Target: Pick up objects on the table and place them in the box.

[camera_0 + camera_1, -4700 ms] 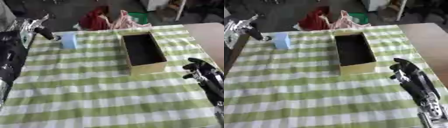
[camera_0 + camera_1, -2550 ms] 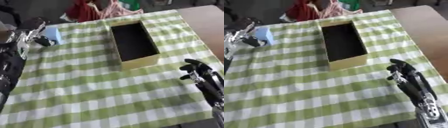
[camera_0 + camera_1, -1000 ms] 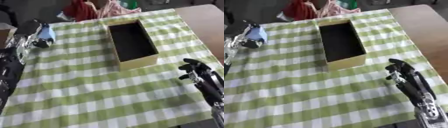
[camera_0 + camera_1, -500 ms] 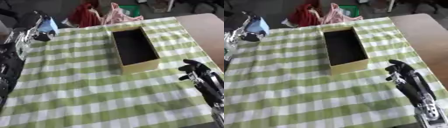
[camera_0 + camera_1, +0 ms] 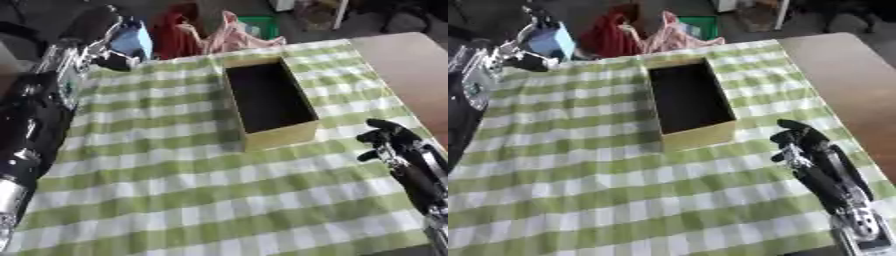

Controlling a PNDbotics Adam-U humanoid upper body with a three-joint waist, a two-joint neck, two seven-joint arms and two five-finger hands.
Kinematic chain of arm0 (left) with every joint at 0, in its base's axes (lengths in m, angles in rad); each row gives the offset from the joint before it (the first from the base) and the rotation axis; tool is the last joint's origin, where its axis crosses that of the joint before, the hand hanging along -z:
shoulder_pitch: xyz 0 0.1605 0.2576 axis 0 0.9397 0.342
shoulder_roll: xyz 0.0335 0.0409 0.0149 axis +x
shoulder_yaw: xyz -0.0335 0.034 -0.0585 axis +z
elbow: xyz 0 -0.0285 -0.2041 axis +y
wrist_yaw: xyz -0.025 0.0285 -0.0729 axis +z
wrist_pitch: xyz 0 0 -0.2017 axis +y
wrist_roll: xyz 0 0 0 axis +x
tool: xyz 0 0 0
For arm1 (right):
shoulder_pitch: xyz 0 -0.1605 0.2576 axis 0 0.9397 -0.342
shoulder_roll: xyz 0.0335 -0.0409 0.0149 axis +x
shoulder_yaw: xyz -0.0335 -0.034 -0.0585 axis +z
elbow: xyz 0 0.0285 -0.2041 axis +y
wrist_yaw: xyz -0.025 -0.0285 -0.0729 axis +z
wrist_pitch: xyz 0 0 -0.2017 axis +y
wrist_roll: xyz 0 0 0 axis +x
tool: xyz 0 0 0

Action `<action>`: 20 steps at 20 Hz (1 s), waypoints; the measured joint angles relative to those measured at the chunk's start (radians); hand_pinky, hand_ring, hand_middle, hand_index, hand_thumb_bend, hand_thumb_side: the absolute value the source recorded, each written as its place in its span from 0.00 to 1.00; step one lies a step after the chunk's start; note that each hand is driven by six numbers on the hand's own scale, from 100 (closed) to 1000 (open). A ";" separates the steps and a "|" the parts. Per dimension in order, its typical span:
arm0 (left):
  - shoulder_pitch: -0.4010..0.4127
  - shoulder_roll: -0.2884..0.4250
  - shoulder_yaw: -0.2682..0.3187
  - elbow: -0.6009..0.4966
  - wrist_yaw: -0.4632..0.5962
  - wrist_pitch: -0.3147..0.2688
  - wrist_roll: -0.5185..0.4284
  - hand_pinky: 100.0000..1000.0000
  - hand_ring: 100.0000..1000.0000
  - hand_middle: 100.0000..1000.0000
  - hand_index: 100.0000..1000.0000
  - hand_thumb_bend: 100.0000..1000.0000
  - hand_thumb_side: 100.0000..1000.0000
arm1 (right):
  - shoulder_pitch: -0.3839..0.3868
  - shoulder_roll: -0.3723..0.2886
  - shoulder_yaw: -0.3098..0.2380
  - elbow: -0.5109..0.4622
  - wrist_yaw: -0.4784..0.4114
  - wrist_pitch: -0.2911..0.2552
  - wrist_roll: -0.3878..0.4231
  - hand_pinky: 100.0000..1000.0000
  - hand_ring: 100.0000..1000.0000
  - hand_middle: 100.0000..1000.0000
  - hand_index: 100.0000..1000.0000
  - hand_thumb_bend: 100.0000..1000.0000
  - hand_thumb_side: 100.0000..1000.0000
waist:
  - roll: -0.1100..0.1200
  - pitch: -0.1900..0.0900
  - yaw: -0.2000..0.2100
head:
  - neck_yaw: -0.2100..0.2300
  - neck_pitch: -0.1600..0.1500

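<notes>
Left hand (image 5: 103, 46) raised near the table's far left corner, fingers and thumb curled round a light blue block (image 5: 133, 41); block sits between the fingertips, clear of the green-and-white checked tablecloth (image 5: 175, 190). To the right of that hand, well apart, the open cardboard box (image 5: 268, 101) rests on the cloth, long axis running away from the robot, dark inside. Red and pink fabric (image 5: 642, 34) lies beyond the box's far end. Right hand (image 5: 798, 140) hovers above the cloth, near the box's near right corner, not touching it, fingers curled, holding nothing.
</notes>
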 measured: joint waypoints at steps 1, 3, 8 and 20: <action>-0.002 -0.013 -0.013 -0.014 0.002 -0.016 -0.004 0.68 0.51 0.44 0.66 0.06 0.04 | 0.000 0.000 0.001 0.000 -0.001 0.000 0.002 0.54 0.76 0.58 0.83 0.00 0.51 | 0.000 0.000 -0.004 | 0.002 0.000; -0.003 -0.043 -0.038 -0.042 0.005 -0.046 -0.011 0.68 0.51 0.44 0.65 0.07 0.04 | -0.001 0.000 0.005 0.000 -0.002 0.000 0.005 0.54 0.76 0.58 0.83 0.00 0.51 | 0.000 0.000 -0.010 | 0.005 0.000; -0.002 -0.097 -0.091 -0.083 0.007 -0.106 -0.024 0.68 0.51 0.44 0.65 0.08 0.05 | -0.009 0.001 0.011 0.002 -0.005 0.002 0.012 0.54 0.76 0.58 0.83 0.00 0.50 | 0.000 0.000 -0.016 | 0.008 0.000; 0.029 -0.202 -0.166 -0.096 -0.002 -0.217 -0.038 0.69 0.53 0.46 0.67 0.14 0.05 | -0.027 0.009 0.028 0.003 -0.011 0.003 0.032 0.54 0.76 0.58 0.83 0.00 0.51 | -0.001 0.009 -0.033 | 0.016 0.000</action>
